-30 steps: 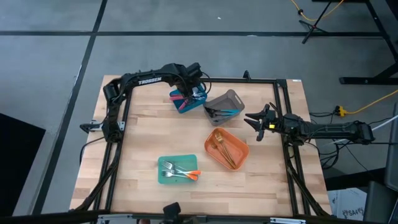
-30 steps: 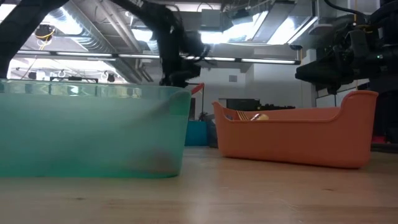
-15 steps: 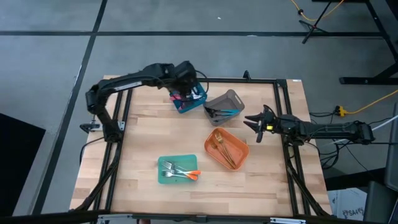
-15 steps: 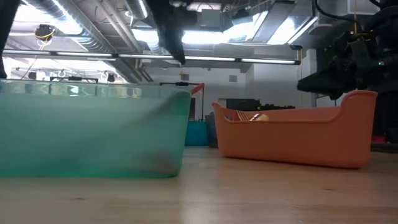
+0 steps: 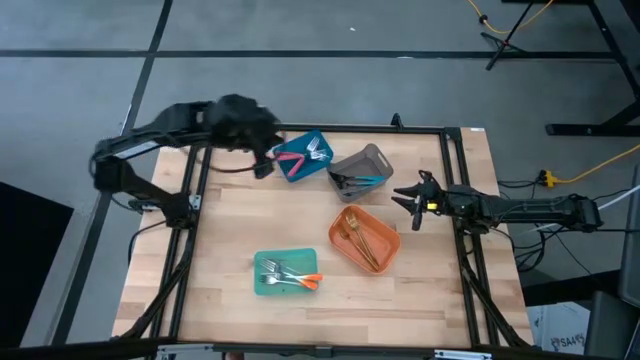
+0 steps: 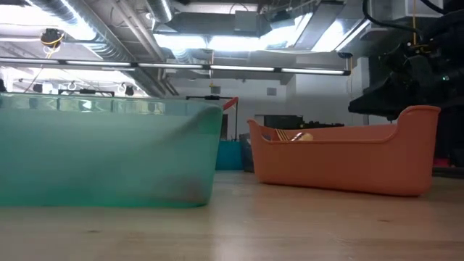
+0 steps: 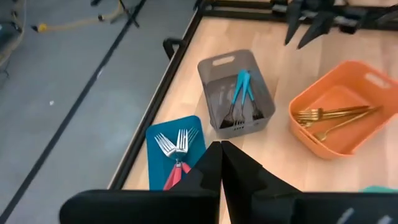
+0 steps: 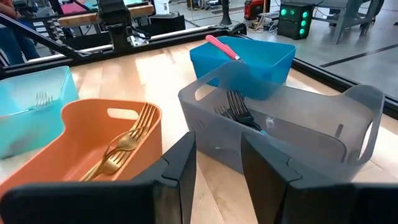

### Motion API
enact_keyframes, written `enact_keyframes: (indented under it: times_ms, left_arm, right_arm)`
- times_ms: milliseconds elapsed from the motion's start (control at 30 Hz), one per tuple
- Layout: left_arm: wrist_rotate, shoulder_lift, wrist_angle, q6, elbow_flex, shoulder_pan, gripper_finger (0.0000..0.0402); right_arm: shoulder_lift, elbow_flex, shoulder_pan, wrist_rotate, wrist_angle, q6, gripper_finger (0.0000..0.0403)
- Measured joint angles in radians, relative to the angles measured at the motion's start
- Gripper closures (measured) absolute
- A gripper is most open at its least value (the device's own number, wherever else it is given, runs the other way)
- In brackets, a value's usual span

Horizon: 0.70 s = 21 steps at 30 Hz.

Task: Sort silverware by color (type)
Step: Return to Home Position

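High view straight down, whole table (image 5: 230,230). Low view table-level, near teal bin (image 6: 109,152). All share orange bin (image 6: 341,163).

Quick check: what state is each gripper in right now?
Left gripper, beside the blue bin: shut, empty.
Right gripper, near the grey bin: open, empty.
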Motion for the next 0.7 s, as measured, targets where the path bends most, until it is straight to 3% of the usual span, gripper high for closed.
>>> enact_keyframes:
  times_ms: [233,367,700]
  left_arm:
    - [-0.070,-0.212,0.008,-0.055,-0.121,-0.118,0.0401]
    - [-0.118,-0.360,0.073,-0.110,-0.294,-0.183,0.0401]
    - [-0.111,-0.716,0.405,-0.130,-0.785,-0.287,0.0401]
  right_arm:
    - [0.000,0.000,0.000,0.000,0.003,0.000,0.0286]
    - [0.000,0.000,0.000,0.000,0.003,0.000,0.0286]
    - [0.000,0.000,0.000,0.000,0.003,0.000,0.0286]
